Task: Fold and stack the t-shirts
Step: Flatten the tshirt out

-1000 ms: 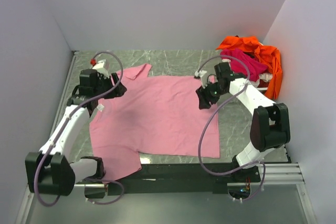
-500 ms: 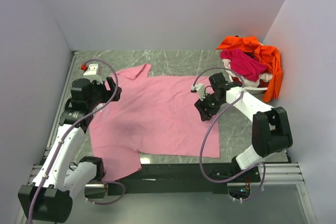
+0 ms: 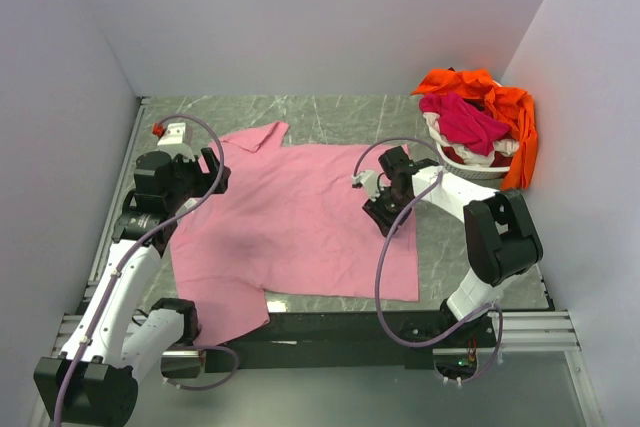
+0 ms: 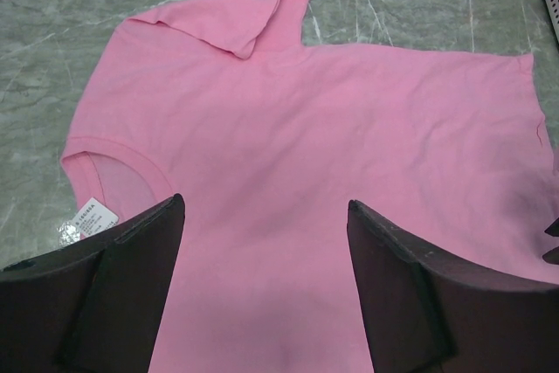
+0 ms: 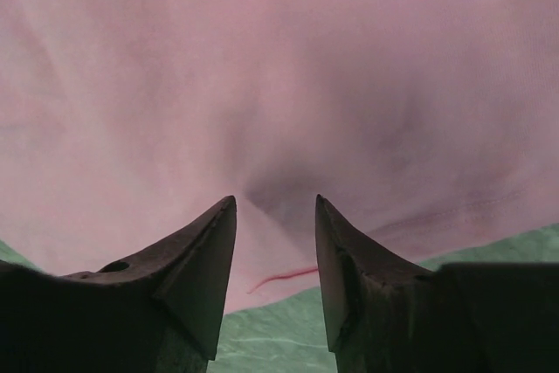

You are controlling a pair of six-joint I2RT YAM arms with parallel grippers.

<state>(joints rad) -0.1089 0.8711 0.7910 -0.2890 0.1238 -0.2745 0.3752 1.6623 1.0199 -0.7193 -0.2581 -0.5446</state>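
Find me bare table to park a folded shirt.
Widest bare table: far strip between back wall and pink shirt. Smaller patch between the shirt's right edge and the side wall, nearer than the basket, shared with the right arm. Crowded: centre, far-right corner, left edge under the left arm.

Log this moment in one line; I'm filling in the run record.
pink shirt: spread out | left hand: open, near neckline | right hand: closing, tips on hem edge
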